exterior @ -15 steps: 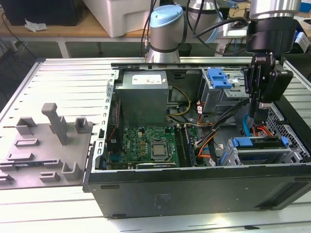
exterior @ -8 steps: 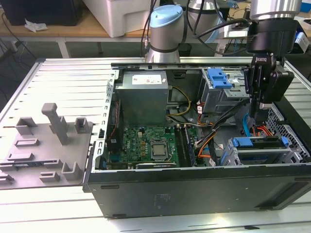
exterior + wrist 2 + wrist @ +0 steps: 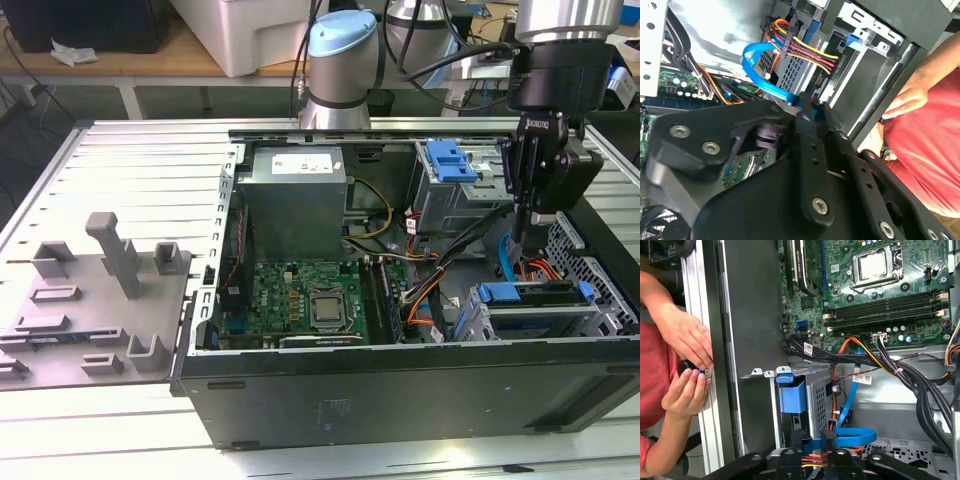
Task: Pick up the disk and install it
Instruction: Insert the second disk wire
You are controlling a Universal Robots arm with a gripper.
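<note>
**1. End effector.** The end effector [image 3: 527, 222] hangs inside the open case [image 3: 400, 400], over its drive corner. In both wrist views its fingers are pressed together on the plug end of the blue cable [image 3: 855, 436]. The rest of the cable loops away beneath it. This grip suggests the data lead is being handled at the drive's connector side, not the drive itself.

**2. Disk.** The disk [image 3: 545, 292] is not in the grip. Judging by its blue carrier, it already stands on edge in the cage [image 3: 590, 320] just below the end effector, with the carrier front facing the motherboard [image 3: 300, 290]. Whether it is fully seated cannot be told.

**3. Containers and contents.**
- Case: lies on its side on the worktop [image 3: 130, 150] with the cover off, which gives access from above. It holds the motherboard, a power supply [image 3: 295, 190] well away from the end effector, and two cages.
- Cage below the end effector: holds the disk. Red, yellow and orange power leads [image 3: 805, 50] run in close to the pinched plug.
- Second cage [image 3: 470, 195]: beside the end effector, topped by a blue latch [image 3: 448, 160]. Its contents cannot be made out.

**4. Bystander.** Two hands [image 3: 687, 365] hold a small item at the case wall, outside the case and apart from the end effector.
</note>
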